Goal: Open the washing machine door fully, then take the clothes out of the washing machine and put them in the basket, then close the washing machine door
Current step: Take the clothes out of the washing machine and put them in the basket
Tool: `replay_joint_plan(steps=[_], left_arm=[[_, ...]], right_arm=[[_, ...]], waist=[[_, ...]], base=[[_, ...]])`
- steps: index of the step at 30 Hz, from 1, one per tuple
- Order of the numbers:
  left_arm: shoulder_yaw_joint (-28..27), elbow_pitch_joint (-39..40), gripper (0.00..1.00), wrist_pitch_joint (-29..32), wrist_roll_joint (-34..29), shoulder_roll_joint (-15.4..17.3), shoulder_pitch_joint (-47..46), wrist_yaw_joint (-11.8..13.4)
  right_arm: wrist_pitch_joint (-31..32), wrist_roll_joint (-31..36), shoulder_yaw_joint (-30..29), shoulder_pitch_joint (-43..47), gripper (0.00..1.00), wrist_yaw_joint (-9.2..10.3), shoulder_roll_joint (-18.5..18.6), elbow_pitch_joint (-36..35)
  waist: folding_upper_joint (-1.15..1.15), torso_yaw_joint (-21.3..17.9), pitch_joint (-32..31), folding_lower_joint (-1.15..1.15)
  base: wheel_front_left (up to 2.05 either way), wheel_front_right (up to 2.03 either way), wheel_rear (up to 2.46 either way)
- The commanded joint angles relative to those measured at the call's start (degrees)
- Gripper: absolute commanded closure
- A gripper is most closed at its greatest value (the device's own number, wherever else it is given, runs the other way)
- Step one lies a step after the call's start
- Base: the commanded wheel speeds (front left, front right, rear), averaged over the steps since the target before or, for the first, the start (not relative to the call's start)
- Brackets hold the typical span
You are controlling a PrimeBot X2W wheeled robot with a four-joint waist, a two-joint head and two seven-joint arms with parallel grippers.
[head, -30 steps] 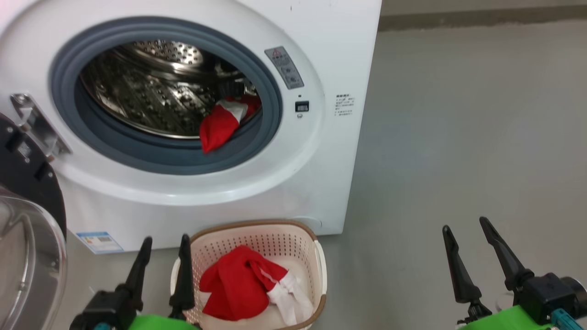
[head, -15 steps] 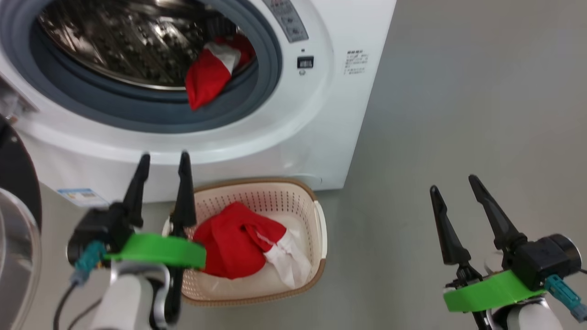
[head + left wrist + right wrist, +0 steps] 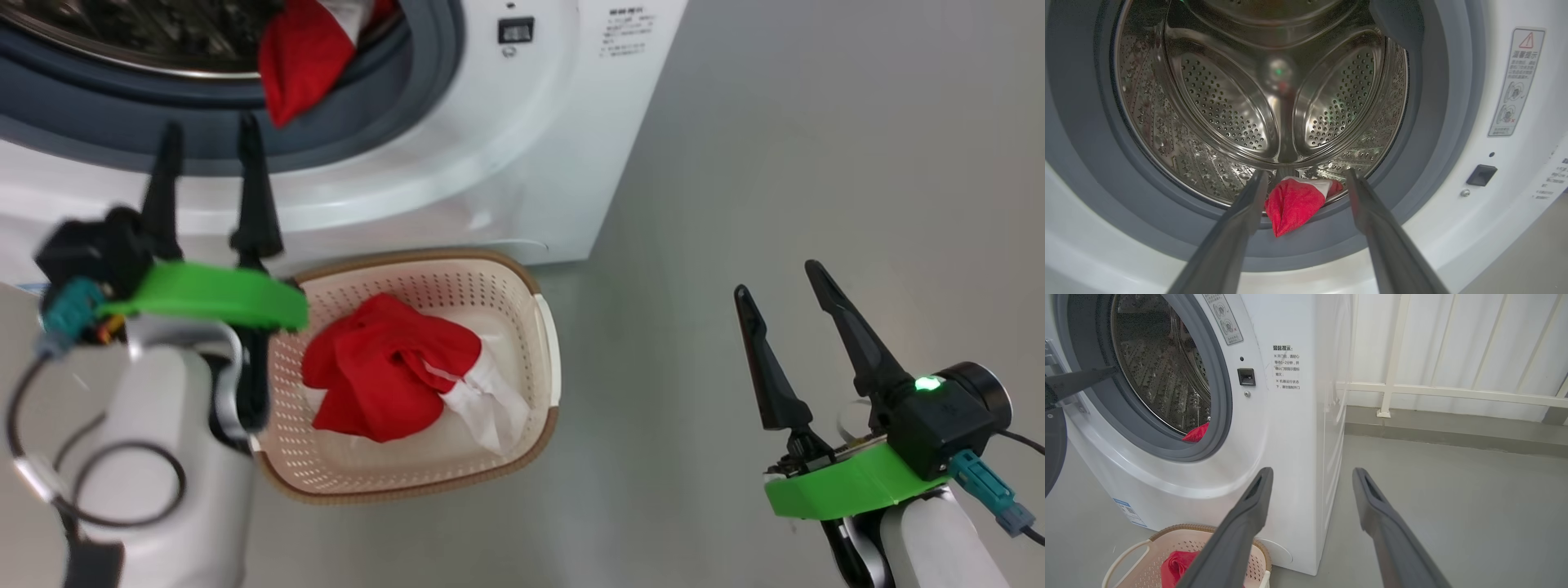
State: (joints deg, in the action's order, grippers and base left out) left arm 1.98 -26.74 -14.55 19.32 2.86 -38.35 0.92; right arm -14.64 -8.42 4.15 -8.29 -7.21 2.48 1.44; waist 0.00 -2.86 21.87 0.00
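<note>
The washing machine (image 3: 522, 147) stands with its grey-ringed port uncovered, and the black rim of the washing machine door (image 3: 1053, 449) hangs at the left. One red and white piece of the clothes (image 3: 298, 57) lies over the port's lower lip, also seen as the red piece (image 3: 1292, 204). Another red and white piece (image 3: 384, 376) lies in the basket (image 3: 424, 286) on the floor before the machine. My left gripper (image 3: 208, 122) is open and empty, fingers pointing at the port, short of the red piece. My right gripper (image 3: 775, 278) hangs open and empty over the floor to the right.
Grey floor (image 3: 816, 163) spreads to the right of the machine. A white railing and wall (image 3: 1453, 355) stand behind it. The steel drum (image 3: 1224, 106) is bare apart from the red piece at its front edge.
The head camera has tipped down, so the machine slid up the picture. My left gripper has moved forward from beside the basket to the port's lower rim. Both grippers stayed open.
</note>
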Motion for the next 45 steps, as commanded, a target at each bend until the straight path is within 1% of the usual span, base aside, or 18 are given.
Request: replay_joint_plan(steps=[1,12,16,19,24,29,35,38,42,45], left_arm=[[-1.97,0.36,0.00,-0.43,0.21,2.12,-2.39,-0.43],[-6.03,-8.81,0.00,-0.44,-0.86,6.82,-15.59,-1.78],[-6.37,-13.09,0.00,-0.44,-0.82,7.65,-19.88,-2.65],[-6.37,-17.47,0.00,0.42,0.33,7.79,-23.06,-3.91],[-5.57,-24.42,0.00,5.71,2.09,8.64,-28.00,-6.06],[-4.53,-30.27,0.00,11.30,2.80,10.45,-31.90,-7.02],[-3.25,-35.78,0.00,16.32,2.41,12.92,-34.77,-7.26],[-2.66,-38.03,0.00,18.40,2.34,13.43,-35.67,-7.34],[-1.70,-39.85,0.00,19.92,1.72,14.05,-36.31,-7.27],[-0.37,-40.96,0.00,19.87,0.42,14.99,-36.66,-6.59]], right_arm=[[-0.36,0.64,1.43,-1.19,0.00,-0.28,0.40,-1.10],[-0.36,-0.27,2.80,-4.39,0.00,-0.28,0.40,-0.35],[-0.36,-0.35,3.04,-5.13,0.00,-0.28,0.40,-0.31],[-0.36,-0.39,3.48,-5.50,0.00,-0.28,0.40,-0.32],[-0.36,-0.11,4.11,-6.14,0.00,-0.28,0.40,0.07],[-0.36,0.51,4.77,-6.52,0.00,-0.28,0.40,0.44],[-0.36,0.41,5.04,-6.30,0.00,-0.28,0.40,0.66],[-0.36,-0.37,5.19,-6.19,0.00,-0.28,0.40,0.61],[-0.36,-1.02,5.63,-6.24,0.00,-0.28,0.40,0.52],[-0.36,-1.62,6.14,-6.49,0.00,-0.28,0.40,0.55]], waist=[[0.00,-1.84,2.56,0.00],[0.00,-5.49,7.55,0.00],[0.00,-6.27,8.83,0.00],[0.00,-6.77,9.59,0.00],[0.00,-7.64,10.56,0.00],[0.00,-8.65,10.96,0.00],[0.00,-10.03,11.02,0.00],[0.00,-10.60,11.18,0.00],[0.00,-11.15,11.39,0.00],[0.00,-11.73,11.66,0.00]], base=[[0.00,0.00,0.00],[0.00,0.00,0.00],[0.00,0.00,0.00],[0.00,0.00,0.00],[0.00,0.00,0.00],[0.00,0.00,0.00],[0.00,0.00,0.00],[0.00,0.00,0.00],[0.00,0.00,0.00],[0.00,0.00,0.00]])
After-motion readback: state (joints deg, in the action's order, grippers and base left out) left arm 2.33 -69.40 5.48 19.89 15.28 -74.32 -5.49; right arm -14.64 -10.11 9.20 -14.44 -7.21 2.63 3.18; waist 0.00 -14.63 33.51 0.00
